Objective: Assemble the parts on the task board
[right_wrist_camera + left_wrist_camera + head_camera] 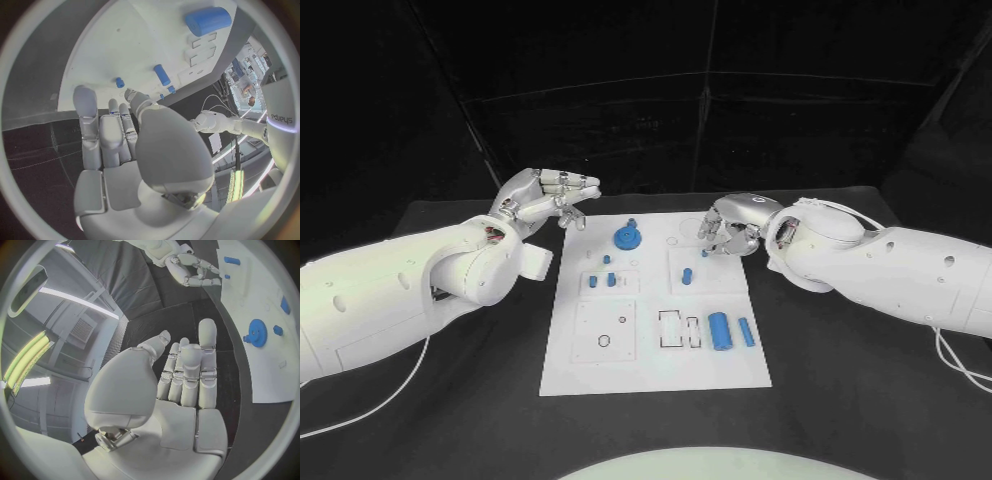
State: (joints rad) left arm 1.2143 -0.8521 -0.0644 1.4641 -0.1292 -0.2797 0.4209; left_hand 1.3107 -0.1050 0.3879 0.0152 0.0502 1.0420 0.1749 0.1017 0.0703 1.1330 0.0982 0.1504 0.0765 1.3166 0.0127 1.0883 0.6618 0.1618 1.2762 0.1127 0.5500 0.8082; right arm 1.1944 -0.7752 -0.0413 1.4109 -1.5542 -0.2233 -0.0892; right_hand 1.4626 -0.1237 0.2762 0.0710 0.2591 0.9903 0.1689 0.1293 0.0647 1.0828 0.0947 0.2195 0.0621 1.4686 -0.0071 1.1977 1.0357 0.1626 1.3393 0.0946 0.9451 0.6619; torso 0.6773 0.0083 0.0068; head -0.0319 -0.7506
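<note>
the board (pixel 589 370) lies mid-table, long side running near to far. left hand (pixel 548 200) hovers above the table just off the board's far left corner, fingers straight and slightly apart, nothing in them; the left wrist view (pixel 187 375) shows the palm bare. right hand (pixel 728 228) hangs over the board's far right corner, fingers curled downward; the right wrist view (pixel 119 135) shows no part in its grasp. blue gear (pixel 629 238) stands at the far middle of the board, between the hands. small pegs (pixel 600 280) sit mid-board, left of centre. large cylinder (pixel 720 330) and a slimmer pin (pixel 747 332) lie side by side near the right edge.
</note>
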